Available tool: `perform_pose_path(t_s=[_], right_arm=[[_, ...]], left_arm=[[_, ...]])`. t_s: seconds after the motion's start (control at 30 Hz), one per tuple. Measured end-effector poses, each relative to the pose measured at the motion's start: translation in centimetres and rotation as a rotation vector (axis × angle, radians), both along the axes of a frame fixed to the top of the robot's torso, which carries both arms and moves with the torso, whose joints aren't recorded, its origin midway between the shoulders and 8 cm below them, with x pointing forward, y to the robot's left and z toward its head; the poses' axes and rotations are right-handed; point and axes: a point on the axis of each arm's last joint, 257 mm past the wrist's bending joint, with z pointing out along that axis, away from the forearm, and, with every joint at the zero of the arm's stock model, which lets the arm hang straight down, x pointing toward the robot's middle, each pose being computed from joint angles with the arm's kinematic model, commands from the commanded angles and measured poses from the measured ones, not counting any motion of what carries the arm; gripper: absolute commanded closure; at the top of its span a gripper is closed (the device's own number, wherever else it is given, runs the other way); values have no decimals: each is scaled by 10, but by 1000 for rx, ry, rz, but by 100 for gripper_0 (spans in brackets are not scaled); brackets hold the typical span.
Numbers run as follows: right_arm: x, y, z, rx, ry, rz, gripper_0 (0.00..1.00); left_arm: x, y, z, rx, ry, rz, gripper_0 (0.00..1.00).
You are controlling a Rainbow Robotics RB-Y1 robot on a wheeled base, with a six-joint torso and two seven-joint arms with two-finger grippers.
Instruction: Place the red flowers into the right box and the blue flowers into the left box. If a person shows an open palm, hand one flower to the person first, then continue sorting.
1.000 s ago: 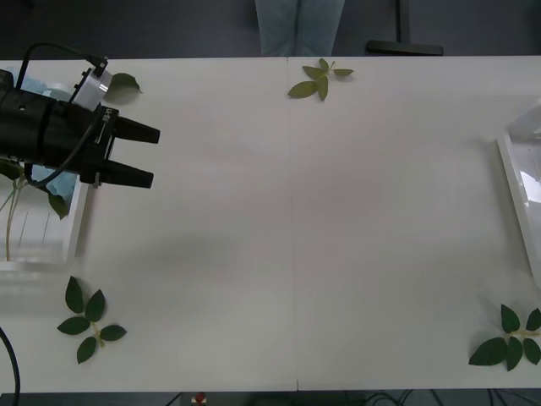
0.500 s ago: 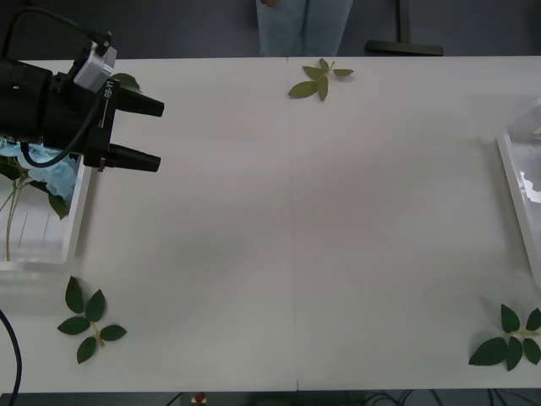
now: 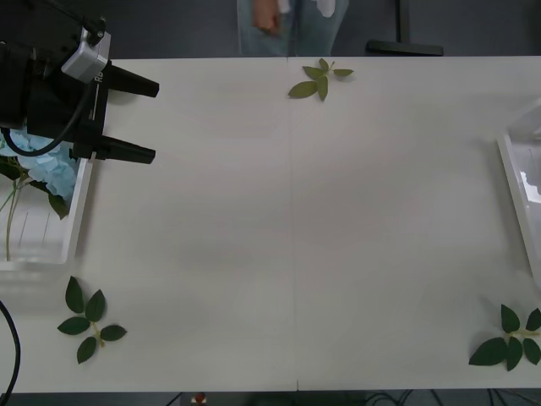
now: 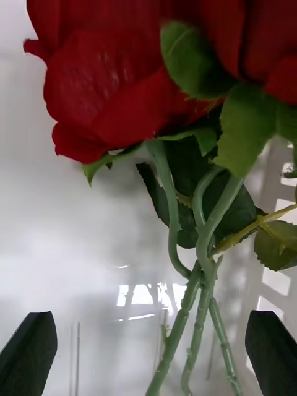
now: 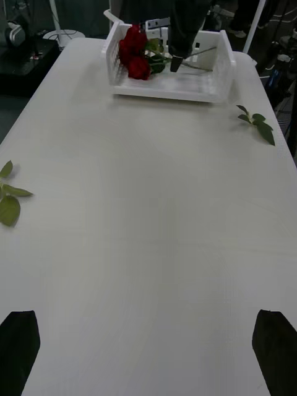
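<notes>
The blue flowers lie in the left box at the table's left edge. My left gripper hangs open over the table just right of that box, holding nothing. Its fingers frame bare tabletop. The red flowers lie in the right box, and its rim shows at the table's right edge. My right gripper is open inside that box, just short of the red flowers and their stems. A person stands beyond the far edge with a hand hanging down.
Loose green leaf sprigs lie at the far middle, the near left and the near right. The ribbed wall of the right box stands close beside my right gripper. A wide stretch of white table runs between the two boxes.
My left gripper has moved toward the far edge, off the left box, uncovering the blue flowers. The person has shifted and a hand has come into view.
</notes>
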Motion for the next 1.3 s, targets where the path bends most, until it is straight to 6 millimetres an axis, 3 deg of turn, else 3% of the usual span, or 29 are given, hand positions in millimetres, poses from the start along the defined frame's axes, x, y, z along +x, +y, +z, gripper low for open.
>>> perform_pose_path(t_s=[0.17,0.47,0.57,0.77,0.87,1.0,1.17,1.3], right_arm=[[-8,23,21,109,47,19,11],[-20,58,103,63,142,192,11],[-14,84,129,-41,171,384,11],[-14,172,169,-139,174,784,11],[-15,211,175,-130,143,955,11],[-16,257,167,-157,97,1251,11],[-15,316,153,4,-3,1314,11],[-21,350,133,113,-50,1352,12]], left_arm=[[0,0,0,0,0,0,1],[0,0,0,0,0,0,0],[0,0,0,0,0,0,0],[0,0,0,0,0,0,0],[0,0,0,0,0,0,0],[0,0,0,-1,0,0,0],[0,0,0,-1,0,0,0],[0,0,0,-1,0,0,0]])
